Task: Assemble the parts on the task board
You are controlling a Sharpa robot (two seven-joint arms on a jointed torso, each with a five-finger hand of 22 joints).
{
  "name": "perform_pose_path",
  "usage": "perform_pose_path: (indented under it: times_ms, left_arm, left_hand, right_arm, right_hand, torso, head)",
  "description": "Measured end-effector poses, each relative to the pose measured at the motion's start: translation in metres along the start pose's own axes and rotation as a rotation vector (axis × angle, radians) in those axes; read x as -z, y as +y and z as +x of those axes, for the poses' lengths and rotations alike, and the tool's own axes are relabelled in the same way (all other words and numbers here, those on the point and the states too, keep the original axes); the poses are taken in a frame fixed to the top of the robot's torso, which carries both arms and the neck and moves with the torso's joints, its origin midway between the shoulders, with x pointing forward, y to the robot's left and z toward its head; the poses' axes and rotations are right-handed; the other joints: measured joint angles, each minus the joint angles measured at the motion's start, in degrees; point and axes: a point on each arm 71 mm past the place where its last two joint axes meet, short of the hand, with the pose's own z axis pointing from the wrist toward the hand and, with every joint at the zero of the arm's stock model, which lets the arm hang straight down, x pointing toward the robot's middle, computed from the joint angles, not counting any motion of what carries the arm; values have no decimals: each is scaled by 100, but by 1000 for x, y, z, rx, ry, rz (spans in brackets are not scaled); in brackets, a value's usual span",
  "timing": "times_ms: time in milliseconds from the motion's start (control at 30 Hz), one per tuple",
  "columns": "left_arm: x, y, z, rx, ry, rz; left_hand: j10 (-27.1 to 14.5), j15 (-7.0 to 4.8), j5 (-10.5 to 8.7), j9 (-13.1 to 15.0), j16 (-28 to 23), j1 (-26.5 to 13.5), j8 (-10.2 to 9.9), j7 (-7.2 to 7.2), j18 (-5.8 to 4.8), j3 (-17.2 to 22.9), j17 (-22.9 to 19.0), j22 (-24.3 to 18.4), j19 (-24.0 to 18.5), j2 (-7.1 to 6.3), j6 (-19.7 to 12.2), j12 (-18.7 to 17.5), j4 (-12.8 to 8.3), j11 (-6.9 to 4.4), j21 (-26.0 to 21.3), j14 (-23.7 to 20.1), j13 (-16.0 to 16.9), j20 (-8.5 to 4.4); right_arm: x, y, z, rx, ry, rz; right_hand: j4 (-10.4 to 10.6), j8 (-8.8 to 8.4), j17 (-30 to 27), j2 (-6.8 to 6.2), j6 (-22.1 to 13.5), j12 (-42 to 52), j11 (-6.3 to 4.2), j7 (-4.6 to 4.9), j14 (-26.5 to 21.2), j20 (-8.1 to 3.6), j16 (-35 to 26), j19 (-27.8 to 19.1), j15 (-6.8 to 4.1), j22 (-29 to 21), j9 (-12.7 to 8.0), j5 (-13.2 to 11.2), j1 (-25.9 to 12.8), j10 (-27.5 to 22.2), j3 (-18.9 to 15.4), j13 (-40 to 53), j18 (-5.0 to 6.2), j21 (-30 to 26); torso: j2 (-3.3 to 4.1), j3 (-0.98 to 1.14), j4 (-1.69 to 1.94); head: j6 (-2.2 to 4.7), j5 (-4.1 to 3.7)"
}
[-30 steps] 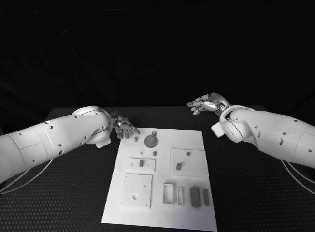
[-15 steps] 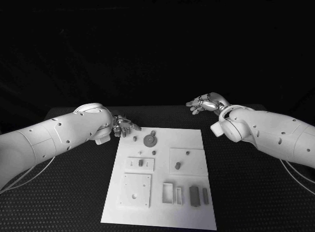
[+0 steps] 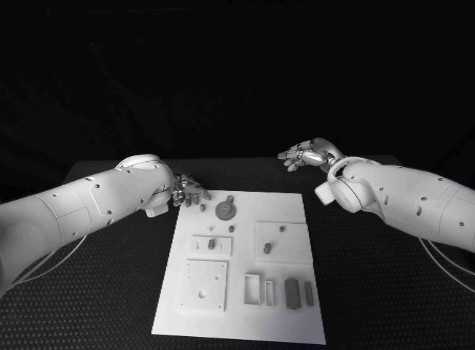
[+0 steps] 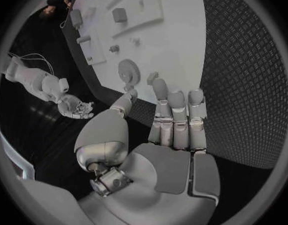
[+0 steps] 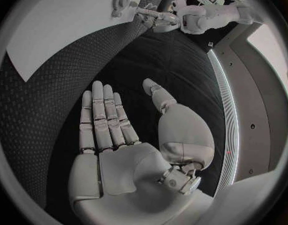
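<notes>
At the far left corner of the board, the left robot hand hovers with its fingers spread, holding nothing.

It sits just beside the white board's edge, fingertips at the small block left of the gear, which looks like a reach for that piece. The right robot hand hangs well apart from the board over the dark desk, palm flat and fingers stretched out side by side, gripping nothing, probably kept clear so the left can work. Other parts lie loose on the board: a peg on the square block, a flat plate and upright blocks along the near edge. Nothing stands between the left robot hand and the gear.
</notes>
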Motion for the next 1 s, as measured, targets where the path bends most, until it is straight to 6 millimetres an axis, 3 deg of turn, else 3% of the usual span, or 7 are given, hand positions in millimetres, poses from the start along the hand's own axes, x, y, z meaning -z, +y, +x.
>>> perform_pose_path:
  times_ms: [167,900,1000]
  left_arm:
    - [-2,2,4,-4,16,-8]
    - [-7,3,15,-9,46,-9]
    - [-7,4,14,-9,45,-11]
  left_hand:
    - [0,0,76,57,27,4,0,-22,0,30,0,-1,0,65,22,27,-130,0,44,1,11,0]
    - [-1,2,83,78,48,4,0,-9,0,48,-14,-2,-1,65,50,61,-180,-2,44,2,9,0]
    - [-1,2,83,88,48,4,-29,-9,0,85,-24,-2,-1,126,50,61,-217,-2,44,2,9,0]
  right_arm:
    - [0,0,0,0,1,0]
    - [-1,1,3,-2,6,-2]
    - [-1,1,4,-2,7,-2]
  right_hand:
    - [0,0,0,0,0,0,0,0,0,0,0,0,0,0,0,0,0,0,0,0,0,0]
    - [0,0,1,0,0,0,0,0,0,0,0,0,0,5,-5,0,0,0,0,-6,0,0]
    - [0,0,1,0,0,0,0,0,0,0,0,0,0,5,-5,0,0,0,0,-6,0,0]
  torso:
    - [0,0,3]
    - [0,0,14]
    - [-2,2,16]
  head:
    - [-9,-12]
    - [-66,-42]
    - [-76,-43]
